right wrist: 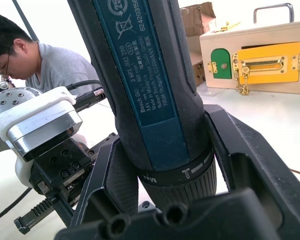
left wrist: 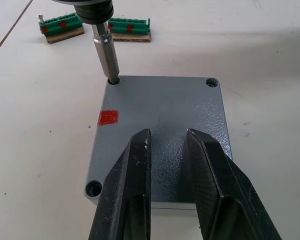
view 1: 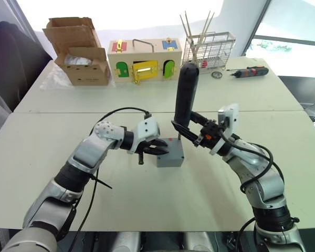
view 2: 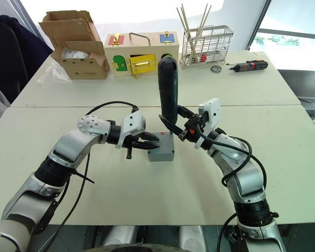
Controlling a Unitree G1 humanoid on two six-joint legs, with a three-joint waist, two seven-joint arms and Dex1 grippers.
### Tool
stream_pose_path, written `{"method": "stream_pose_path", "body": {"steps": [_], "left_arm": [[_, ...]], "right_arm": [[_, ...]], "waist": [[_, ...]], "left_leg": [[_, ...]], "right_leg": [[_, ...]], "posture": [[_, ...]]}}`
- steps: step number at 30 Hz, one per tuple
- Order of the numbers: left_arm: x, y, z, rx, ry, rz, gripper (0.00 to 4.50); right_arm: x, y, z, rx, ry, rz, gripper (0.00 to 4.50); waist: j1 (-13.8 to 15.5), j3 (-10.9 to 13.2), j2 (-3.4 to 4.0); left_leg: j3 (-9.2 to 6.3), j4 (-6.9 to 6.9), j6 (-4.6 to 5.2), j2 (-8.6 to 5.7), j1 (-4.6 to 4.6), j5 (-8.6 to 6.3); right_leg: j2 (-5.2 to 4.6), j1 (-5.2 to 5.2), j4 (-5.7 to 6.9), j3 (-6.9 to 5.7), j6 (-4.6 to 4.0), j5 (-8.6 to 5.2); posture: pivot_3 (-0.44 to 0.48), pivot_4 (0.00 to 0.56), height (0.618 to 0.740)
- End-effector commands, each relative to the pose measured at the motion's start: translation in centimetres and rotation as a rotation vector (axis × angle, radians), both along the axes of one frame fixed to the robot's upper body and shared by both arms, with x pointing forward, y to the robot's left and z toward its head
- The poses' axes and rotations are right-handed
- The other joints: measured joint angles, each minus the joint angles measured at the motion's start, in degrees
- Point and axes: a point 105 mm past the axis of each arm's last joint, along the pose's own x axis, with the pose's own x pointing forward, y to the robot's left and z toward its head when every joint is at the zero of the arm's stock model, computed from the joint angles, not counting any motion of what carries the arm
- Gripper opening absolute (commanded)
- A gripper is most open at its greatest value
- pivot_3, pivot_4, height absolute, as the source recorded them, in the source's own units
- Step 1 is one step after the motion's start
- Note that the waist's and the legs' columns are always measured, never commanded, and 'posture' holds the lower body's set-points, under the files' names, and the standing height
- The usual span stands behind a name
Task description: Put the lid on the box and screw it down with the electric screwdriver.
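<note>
The lid [left wrist: 162, 125] sits flush on the box [view 1: 170, 153], mid-bench, between the two arms. A red mark shows on the lid's top face.

The right gripper [view 1: 191, 131] has its jaws clenched around the lower barrel of the electric screwdriver [view 1: 185, 94], which stands about upright. In the left wrist view the metal bit [left wrist: 106, 52] is seated in one corner screw hole; the two other corner holes in view look open, though whether screws sit in them cannot be told.

The left gripper [left wrist: 167, 190] hovers over the lid's left part, jaws parted and grasping nothing. Contact with the lid cannot be told.

Handling judgement: the screwdriver looks heavy and top-heavy with a smooth casing, so the low hold near the collar is likely the steadiest. The box looks like cast metal and would probably slide or twist on the smooth bench under torque, so it needs bracing by the left jaws.

Containers at the far bench edge: a cardboard box [view 1: 81, 50], flaps open, with something pale inside; a wooden box [view 1: 144, 59] with coloured doors; a wire rack [view 1: 207, 50] holding thin sticks. A red-and-black screwdriver [view 1: 249, 72] lies beside it.
</note>
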Motion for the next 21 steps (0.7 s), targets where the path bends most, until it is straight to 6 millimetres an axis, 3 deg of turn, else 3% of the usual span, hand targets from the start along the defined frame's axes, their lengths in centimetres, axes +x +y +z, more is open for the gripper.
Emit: {"method": "stream_pose_path", "body": {"steps": [1,21], "left_arm": [[0.0,0.3,-0.3,0.020,-0.001,0.009,1.08],[0.6,0.9,-0.2,0.019,-0.006,0.034,1.08]], "right_arm": [[0.1,0.1,-4.1,-0.069,0.161,-0.001,1.80],[0.2,-0.1,-5.8,-0.098,0.202,-0.018,1.80]], "waist": [[0.0,0.0,-0.01],[0.0,-0.1,-0.06]], "left_leg": [[0.00,-0.01,0.00,0.00,0.01,0.00],[0.00,-0.34,0.01,0.03,0.71,-0.01]], "right_leg": [[0.00,0.01,0.00,0.00,0.00,0.00],[0.02,0.79,-0.63,-0.01,0.00,-0.01]], "posture": [[0.000,0.150,0.731],[0.000,0.150,0.731]]}}
